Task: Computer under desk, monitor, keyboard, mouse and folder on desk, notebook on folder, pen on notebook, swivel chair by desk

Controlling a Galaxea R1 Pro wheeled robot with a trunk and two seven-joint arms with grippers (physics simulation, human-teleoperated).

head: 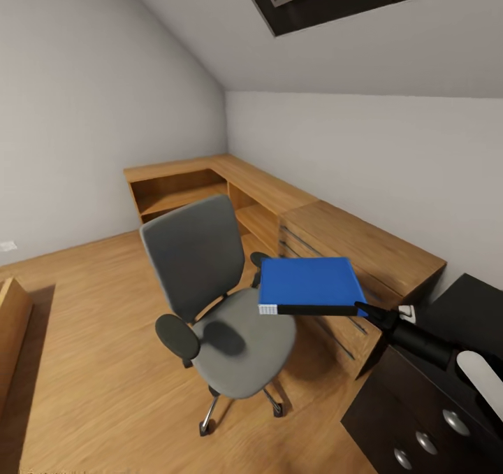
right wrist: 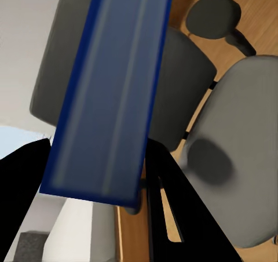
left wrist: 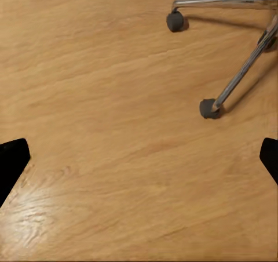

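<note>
Carrying the folder [head: 307,283] level above the swivel chair [head: 216,299], the right gripper [head: 363,310] has its jaws clamped on its edge. Next, it likely needs swinging over the desk [head: 447,362]. The left gripper [left wrist: 139,157] hangs spread apart over floor.

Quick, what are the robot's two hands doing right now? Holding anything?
Left gripper: open, fingers spread wide above the wooden floor, holding nothing.
Right gripper: closed on the blue folder, lifted beside the swivel chair.
</note>
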